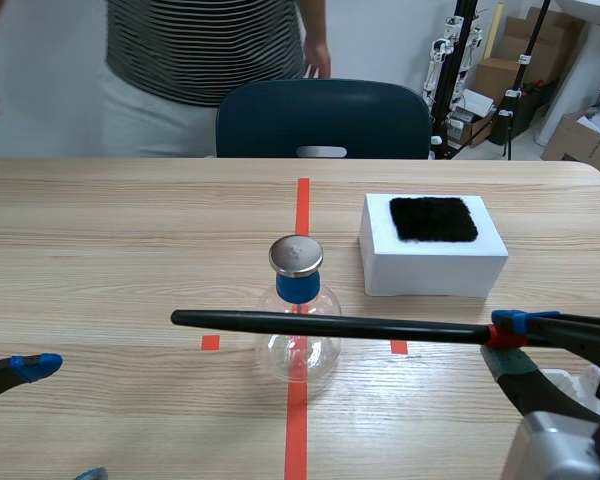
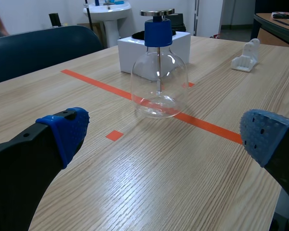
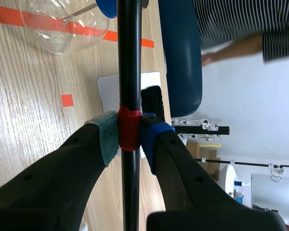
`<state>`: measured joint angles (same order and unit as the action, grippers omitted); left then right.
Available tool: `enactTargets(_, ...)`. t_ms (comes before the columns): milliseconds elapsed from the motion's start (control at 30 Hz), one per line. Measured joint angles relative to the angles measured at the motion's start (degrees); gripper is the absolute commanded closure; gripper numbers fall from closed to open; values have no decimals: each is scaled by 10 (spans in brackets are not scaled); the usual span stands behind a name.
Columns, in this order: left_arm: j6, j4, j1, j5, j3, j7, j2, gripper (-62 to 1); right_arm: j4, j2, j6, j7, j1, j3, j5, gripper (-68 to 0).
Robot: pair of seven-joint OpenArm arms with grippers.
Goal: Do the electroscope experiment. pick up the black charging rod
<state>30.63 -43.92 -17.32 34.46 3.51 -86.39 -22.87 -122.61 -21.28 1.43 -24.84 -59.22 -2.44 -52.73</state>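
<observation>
Nearest the robot are its two grippers. The left gripper (image 2: 161, 132) sits low at about 8 o'clock from the flask (image 1: 300, 362). Its two fingers are spread wide with nothing between them, and both blue pads (image 2: 67, 130) are bare. The right gripper (image 3: 130, 134) comes in at about 4 o'clock from the flask and is clenched on the one black rod (image 1: 330, 325). Its two pads press from either side on the rod's single red band (image 1: 498, 337).

The rod is off the table and lies level. It runs from the gripper toward 9 o'clock across the front of the flask, and its free tip ends past the flask's far side. Whether it touches the glass is hard to judge; it seems to pass just clear of it, below the stopper (image 1: 298, 285).

There is one flask, clear and round-bellied. It stands upright on the long orange-red tape line (image 1: 296, 430), with one small tape square (image 1: 211, 342) at 9 o'clock and another at 3 o'clock. It carries one blue stopper topped by one round metal disc (image 1: 296, 255).

At about 2 o'clock from the flask, apart from it, sits one white box (image 1: 430, 278) with one black fuzzy patch (image 1: 433, 218) on top. One small white holder (image 2: 245, 57) stands on the table off to the side of the box.

Beyond the table's far edge, at 12 o'clock, is one dark blue chair (image 1: 325, 120), and behind it stands one person (image 1: 205, 50) in a striped top.
</observation>
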Motion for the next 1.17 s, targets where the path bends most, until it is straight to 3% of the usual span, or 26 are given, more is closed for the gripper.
enactTargets(1167,0,0,0,0,0,0,0,-623,0,0,0,-8,0,0,0,-2)
